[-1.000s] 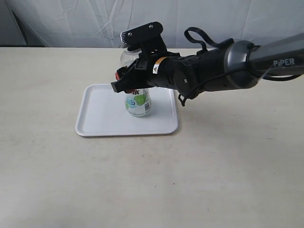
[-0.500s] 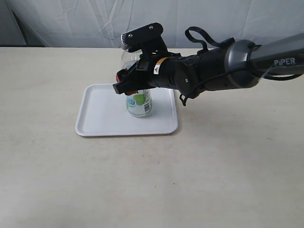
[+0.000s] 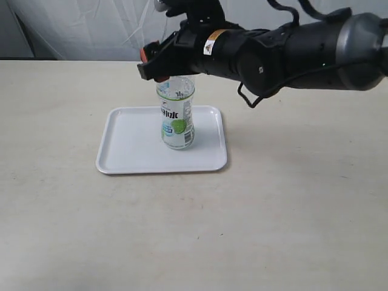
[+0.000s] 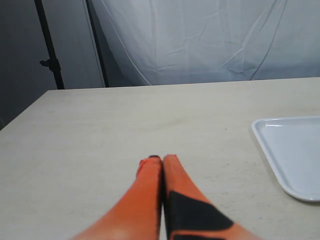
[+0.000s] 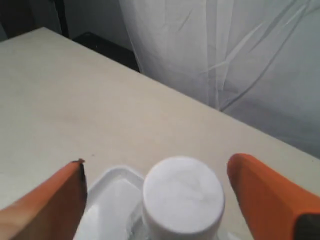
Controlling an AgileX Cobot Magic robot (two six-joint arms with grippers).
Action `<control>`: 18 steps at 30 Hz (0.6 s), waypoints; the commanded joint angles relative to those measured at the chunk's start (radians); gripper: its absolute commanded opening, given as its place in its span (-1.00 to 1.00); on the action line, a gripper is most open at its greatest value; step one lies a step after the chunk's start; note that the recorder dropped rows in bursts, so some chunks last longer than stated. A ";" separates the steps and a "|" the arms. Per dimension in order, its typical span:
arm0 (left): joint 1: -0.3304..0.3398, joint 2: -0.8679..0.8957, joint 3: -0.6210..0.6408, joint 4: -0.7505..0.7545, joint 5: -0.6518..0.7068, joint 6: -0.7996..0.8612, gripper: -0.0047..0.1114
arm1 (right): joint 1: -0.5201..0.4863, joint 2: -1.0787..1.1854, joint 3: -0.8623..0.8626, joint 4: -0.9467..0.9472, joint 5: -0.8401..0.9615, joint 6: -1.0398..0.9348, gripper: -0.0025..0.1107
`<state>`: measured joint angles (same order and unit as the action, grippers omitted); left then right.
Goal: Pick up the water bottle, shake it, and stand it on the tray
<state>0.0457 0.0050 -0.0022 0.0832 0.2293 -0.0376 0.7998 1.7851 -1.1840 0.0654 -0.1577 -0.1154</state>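
On the tray the water bottle stands upright. Our right gripper hangs wide open just above it, holding nothing. Left gripper closed, empty. We judge the bottle light, thin-walled, slippery: grip mid-body.

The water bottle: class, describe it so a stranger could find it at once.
On the beige table lies a white tray. The water bottle stands upright on it, the only thing there: clear plastic, white cap, green circle on its label.

Upright water bottle on tray — wide tabletop around, seemingly free
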 commanded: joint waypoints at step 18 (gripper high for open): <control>0.001 -0.005 0.002 0.001 -0.004 -0.008 -0.92 | -0.024 -0.611 0.064 0.001 0.713 -0.007 -0.97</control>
<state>0.0457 0.0050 -0.0022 0.0832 0.2293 -0.0376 0.7821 1.2600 -1.1668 0.0426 0.5243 -0.1260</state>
